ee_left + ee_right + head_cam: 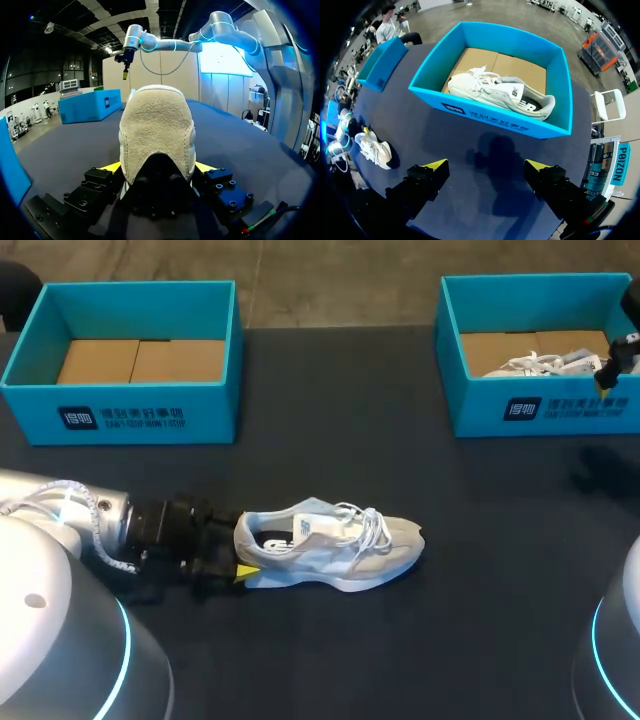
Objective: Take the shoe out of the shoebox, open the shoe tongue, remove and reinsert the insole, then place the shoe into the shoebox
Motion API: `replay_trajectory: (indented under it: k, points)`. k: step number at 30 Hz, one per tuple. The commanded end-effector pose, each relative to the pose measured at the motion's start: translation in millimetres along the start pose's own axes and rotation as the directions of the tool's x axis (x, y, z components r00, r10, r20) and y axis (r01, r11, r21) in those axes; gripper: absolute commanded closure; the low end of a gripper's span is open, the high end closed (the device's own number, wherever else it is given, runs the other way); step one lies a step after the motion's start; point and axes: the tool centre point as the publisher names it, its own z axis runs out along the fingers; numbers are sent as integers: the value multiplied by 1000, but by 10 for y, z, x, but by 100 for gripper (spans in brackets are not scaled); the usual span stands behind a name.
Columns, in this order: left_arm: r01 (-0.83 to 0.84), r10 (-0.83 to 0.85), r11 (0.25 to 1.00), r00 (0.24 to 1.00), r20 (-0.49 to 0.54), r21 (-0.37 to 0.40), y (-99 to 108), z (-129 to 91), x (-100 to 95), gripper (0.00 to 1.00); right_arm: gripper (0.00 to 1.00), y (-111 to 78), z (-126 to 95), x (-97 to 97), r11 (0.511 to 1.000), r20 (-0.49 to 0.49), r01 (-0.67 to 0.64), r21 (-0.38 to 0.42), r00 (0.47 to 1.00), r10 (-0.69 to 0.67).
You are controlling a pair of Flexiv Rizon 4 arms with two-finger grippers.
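A white sneaker (330,545) lies on its sole near the middle of the dark counter (470,640), out of both boxes, heel toward the left arm and toe toward the right side. The left tool (235,555) is clamped on its heel. In the left wrist view the fuzzy heel collar (156,125) fills the space between the two yellow tips, and each tip presses against one side of it. The laces sit loosely bunched over the tongue, and the dark inside of the sneaker shows through the opening.

At the back of the counter stand two bright blue shoeboxes, well apart. The left shoebox (120,415) shows only its brown cardboard floor. The right shoebox (545,405) holds a second sneaker (545,362), also white, lying on its sole across the cardboard floor.

The right tool (486,167) hangs in the air above the counter just in front of the right shoebox, fingers spread wide with nothing between them. Its shadow falls on the counter under it. From the left wrist it shows high up (124,65), pointing down. From the right wrist, the gripped sneaker (372,147) shows far off beside the box wall (485,117).
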Motion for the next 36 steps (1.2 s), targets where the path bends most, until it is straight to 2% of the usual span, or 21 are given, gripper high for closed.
replay_trajectory:
  k: [1,7,8,9,12,17,19,21,25,29,36]
  points:
    - [0,0,1000,1000,-1,-1,4,-15,-5,100,0,7,2,-2,1000,-1,1,1,1000,-1]
    - [0,0,1000,1000,-1,-1,4,-15,-5,100,0,7,2,-2,1000,-1,1,1,1000,-1]
    - [0,0,1000,1000,-1,-1,4,-15,-5,100,0,18,37,40,997,-14,-74,9,997,74]
    - [0,0,1000,1000,-1,-1,4,-15,-5,100,0,23,78,87,991,-10,-130,18,991,130]
    - [0,0,1000,1000,-1,-1,4,-15,-5,100,0,55,170,248,986,40,-164,38,986,163]
    - [0,0,1000,1000,-1,-1,4,-15,-5,100,0,32,186,492,972,5,-234,16,972,234]
    - [0,0,1000,1000,-1,-1,4,-15,-5,100,0,18,188,590,969,-84,-248,-6,965,247]
    - [0,0,1000,1000,-1,-1,4,-15,-5,100,0,-2,202,682,968,-125,-251,-11,961,248]
    - [0,0,1000,1000,-1,-1,4,-15,-5,100,0,-53,195,921,968,-109,-249,0,963,248]
    - [0,0,1000,1000,-1,-1,4,-15,-5,100,0,-135,190,1182,969,-39,-244,33,969,245]
    - [0,0,1000,1000,-1,-1,4,-15,-5,100,0,-294,278,1619,970,-77,-233,75,968,239]
